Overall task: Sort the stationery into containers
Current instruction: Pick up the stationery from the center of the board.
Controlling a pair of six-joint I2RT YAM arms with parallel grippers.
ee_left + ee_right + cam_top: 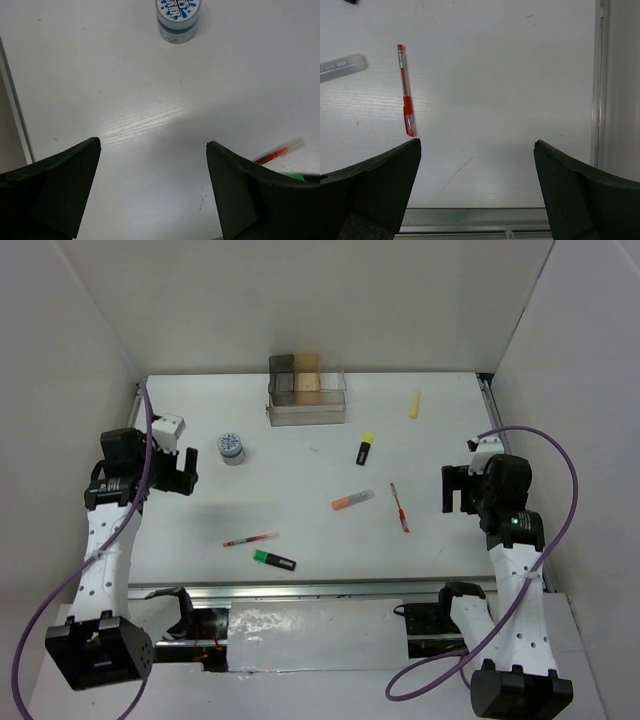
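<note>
The left gripper (152, 145) hangs with its jaws wide apart and nothing between them, the blue-grey tin (177, 20) straight ahead of it and one red pen (277, 152) just past its right finger. The right gripper (477, 142) is likewise spread and bare, with a second red pen (406, 97) ahead to its left. Only the overhead view takes in the clear organiser (306, 400), far ahead of both grippers, and the pale yellow stick (414, 403).

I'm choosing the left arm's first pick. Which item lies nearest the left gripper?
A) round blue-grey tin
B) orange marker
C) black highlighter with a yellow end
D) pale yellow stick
A: the round blue-grey tin stands straight ahead of the open left gripper in the left wrist view. In the top view the other three lie farther off, towards the right.
</note>
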